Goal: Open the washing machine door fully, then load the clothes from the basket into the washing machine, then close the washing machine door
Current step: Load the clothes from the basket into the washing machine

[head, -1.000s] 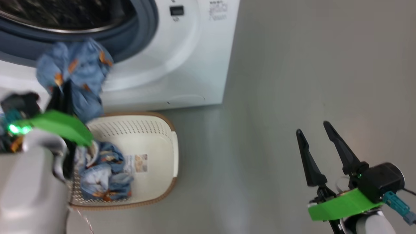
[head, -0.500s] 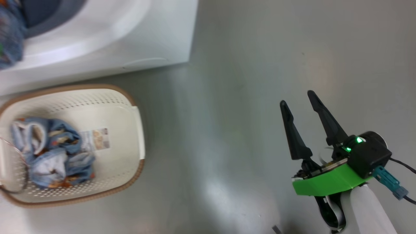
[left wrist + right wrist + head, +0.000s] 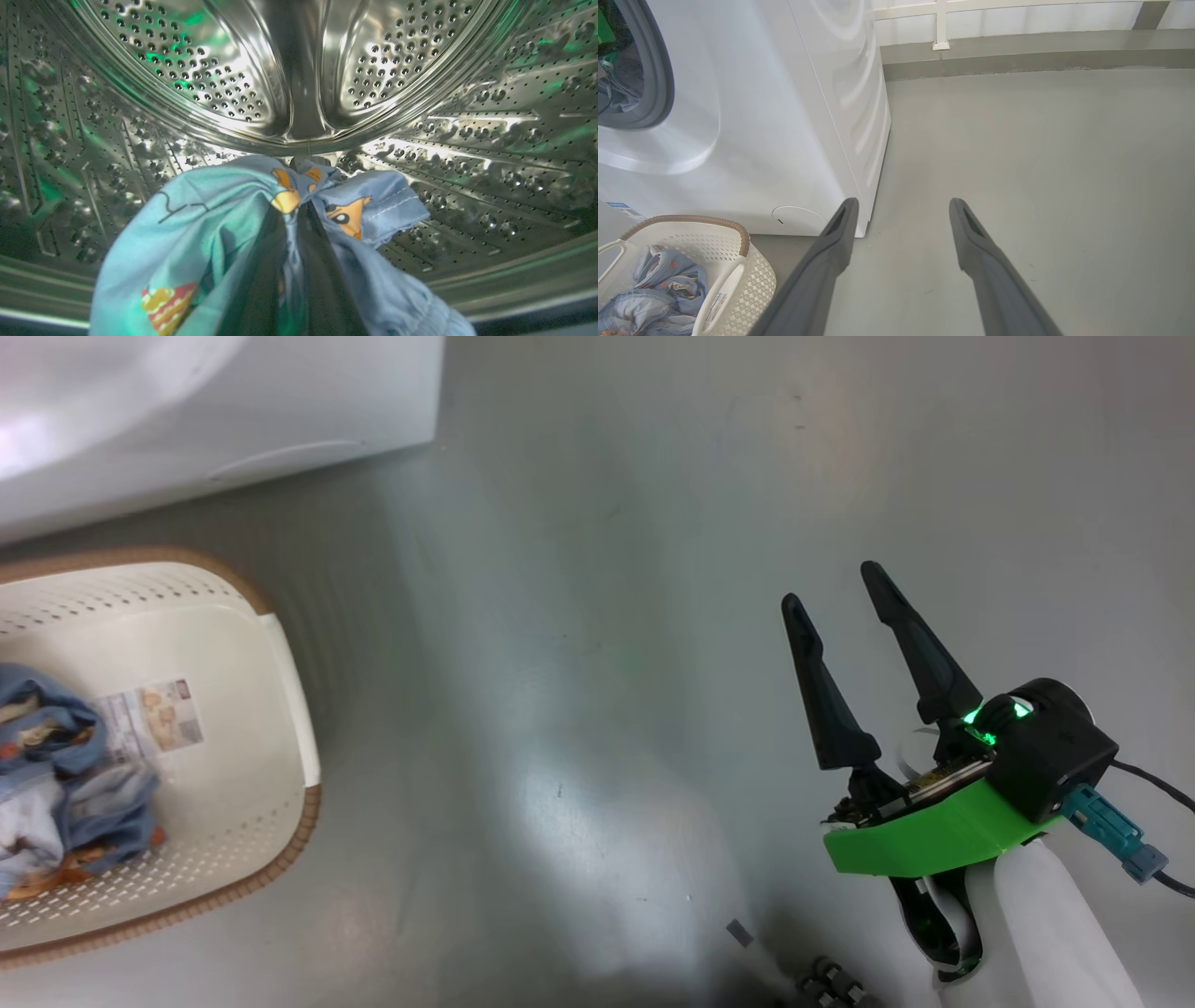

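**Desk:** What's around the right arm?

**Me:** My right gripper (image 3: 832, 585) hangs with its two dark fingers spread and nothing between them. Directly under it, and on every side, is a smooth grey floor (image 3: 579, 644) with a soft sheen. In the wrist view, the white corner of the washing machine (image 3: 794, 116) stands ahead of the fingertips, off to their left. Beyond the tips the floor runs to a low grey kerb (image 3: 1017, 51) with a white rail (image 3: 941, 23) above it.

**Desk:** And the laundry?

**Me:** The basket (image 3: 754, 280) sits on the floor to the left of that gripper, just in front of the machine and well apart from the fingers. It's cream and perforated, with a brown woven rim and a paper label (image 3: 149, 714) on the bottom. The clothes (image 3: 65, 775) in it are a crumpled light blue heap with orange figures and white lining. They're bunched against the side far from the gripper.

**Desk:** Left arm?

**Me:** My left gripper (image 3: 299, 212) is inside the drum (image 3: 299, 70), fingers clamped on a blue piece (image 3: 201, 224). The fabric bunches at the tips and drapes down both sides of the fingers. It carries orange cartoon figures and a burger print. Past the tips is the perforated steel back wall, with green light glinting off it. I can't tell whether the cloth touches the drum.
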Controlling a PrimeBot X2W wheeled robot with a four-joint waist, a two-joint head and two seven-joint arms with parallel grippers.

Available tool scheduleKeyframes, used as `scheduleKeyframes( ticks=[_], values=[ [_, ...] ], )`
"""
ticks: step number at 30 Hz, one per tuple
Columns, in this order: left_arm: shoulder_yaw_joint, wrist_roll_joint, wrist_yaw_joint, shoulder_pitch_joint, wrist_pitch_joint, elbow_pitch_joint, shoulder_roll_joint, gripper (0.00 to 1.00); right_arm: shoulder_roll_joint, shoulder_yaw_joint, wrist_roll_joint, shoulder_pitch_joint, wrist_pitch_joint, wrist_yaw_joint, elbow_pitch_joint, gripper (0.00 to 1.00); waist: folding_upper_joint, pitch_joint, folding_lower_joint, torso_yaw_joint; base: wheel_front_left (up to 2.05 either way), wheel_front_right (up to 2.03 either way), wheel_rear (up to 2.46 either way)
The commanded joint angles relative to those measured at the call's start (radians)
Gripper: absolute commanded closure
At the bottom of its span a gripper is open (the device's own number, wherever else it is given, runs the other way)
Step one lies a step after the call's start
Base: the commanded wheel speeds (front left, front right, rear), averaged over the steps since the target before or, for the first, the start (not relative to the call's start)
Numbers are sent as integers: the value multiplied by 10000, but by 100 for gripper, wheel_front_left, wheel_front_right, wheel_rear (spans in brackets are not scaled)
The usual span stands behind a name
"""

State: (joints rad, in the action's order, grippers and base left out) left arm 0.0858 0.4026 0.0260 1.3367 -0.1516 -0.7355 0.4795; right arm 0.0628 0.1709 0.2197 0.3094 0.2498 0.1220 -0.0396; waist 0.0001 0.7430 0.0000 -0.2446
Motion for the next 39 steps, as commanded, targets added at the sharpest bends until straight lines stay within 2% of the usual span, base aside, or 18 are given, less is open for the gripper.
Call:
scheduleKeyframes(
  ticks=[1, 8, 18, 19, 21, 22, 23, 24, 32, 39],
  values=[
    [-200, -177, -119, 286, 389, 394, 661, 100, -39, 224, 101, -94, 118, 87, -261, 0, -1, 193, 0, -134, 0, 0, 0],
    [-130, -576, -267, 737, 2419, 452, 724, 100, -45, 221, 103, 15, 119, 87, -294, 0, -1, 281, 0, -104, 0, 0, 0],
    [-233, -85, -51, 421, 2544, -674, 491, 98, -63, 281, 187, 66, 119, 87, -255, 0, -1, 305, 0, -78, 0, 0, 0],
    [-241, -46, -41, 419, 2553, -748, 471, 82, -63, 267, 192, 73, 119, 87, -255, 0, -1, 301, 0, -76, 0, 0, 0],
    [-220, -22, -19, 430, 2596, -863, 460, 27, -60, 242, 186, 83, 120, 87, -243, 0, -1, 294, 0, -70, 0, 0, 0],
    [-220, -22, -19, 430, 2596, -863, 460, 27, -60, 242, 186, 83, 120, 87, -243, 0, -1, 294, 0, -70, 0, 0, 0],
    [-211, -12, -8, 433, 2624, -916, 459, 18, -59, 233, 182, 87, 120, 87, -235, 0, -1, 285, 0, -66, 0, 0, 0],
    [-192, -17, -7, 425, 2645, -972, 466, 0, -59, 230, 178, 88, 120, 87, -228, 0, -1, 276, 0, -63, 0, 0, 0],
    [-32, -93, -53, 143, 3257, -1193, 381, 0, -40, 189, 165, 33, 120, 87, -163, 0, -1, -3, 0, 92, 0, 0, 0],
    [28, -7, -15, -766, 3730, -1095, 151, 0, 16, 105, 91, -152, 120, 87, -139, 0, -1, -534, 0, 381, 0, 0, 0]
  ],
)
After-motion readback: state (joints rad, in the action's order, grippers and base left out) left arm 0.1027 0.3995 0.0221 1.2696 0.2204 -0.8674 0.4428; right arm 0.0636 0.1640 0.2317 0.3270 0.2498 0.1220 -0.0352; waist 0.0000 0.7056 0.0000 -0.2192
